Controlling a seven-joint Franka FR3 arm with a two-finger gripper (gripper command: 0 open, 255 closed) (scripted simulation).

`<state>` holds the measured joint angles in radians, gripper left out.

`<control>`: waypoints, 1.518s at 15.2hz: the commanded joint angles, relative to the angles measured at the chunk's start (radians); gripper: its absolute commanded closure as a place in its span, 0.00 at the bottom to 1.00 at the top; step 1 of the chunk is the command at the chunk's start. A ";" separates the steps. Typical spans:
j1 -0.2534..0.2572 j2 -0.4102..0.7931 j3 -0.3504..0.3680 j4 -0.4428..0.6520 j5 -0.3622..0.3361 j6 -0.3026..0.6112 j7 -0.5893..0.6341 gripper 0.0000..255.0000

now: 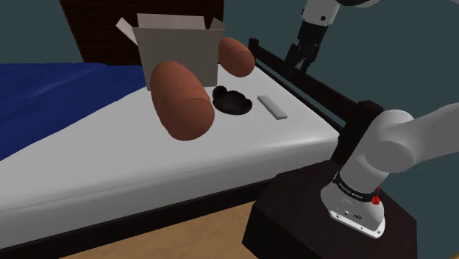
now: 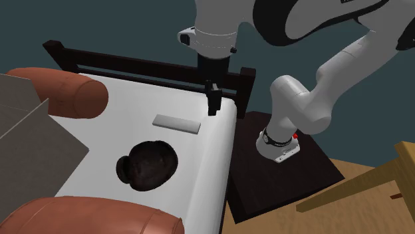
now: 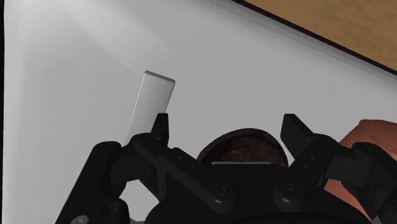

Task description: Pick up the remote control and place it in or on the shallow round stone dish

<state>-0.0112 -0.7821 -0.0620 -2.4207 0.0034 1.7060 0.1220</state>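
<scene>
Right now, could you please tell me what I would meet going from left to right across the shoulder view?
Blue bedcover → nearer brown bolster → dark round dish → grey remote control → claw, open above the bed's edge → white arm base.

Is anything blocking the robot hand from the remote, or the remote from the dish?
Nothing I can see. Only bare white sheet lies between the open gripper and the grey remote, and between the remote and the dark dish.
</scene>
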 commanded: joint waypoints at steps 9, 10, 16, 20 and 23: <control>-0.045 0.209 -0.069 -0.050 -0.040 0.228 -0.024 0.00; -0.050 0.240 -0.078 -0.050 -0.043 0.256 -0.028 0.00; -0.077 0.440 -0.130 -0.031 -0.050 0.414 -0.050 0.00; -0.091 0.583 -0.164 0.006 -0.039 0.506 -0.071 0.00; -0.091 0.607 -0.166 -0.015 -0.035 0.550 -0.075 0.00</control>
<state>-0.1017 -0.1872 -0.2266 -2.4313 -0.0332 2.2389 0.0492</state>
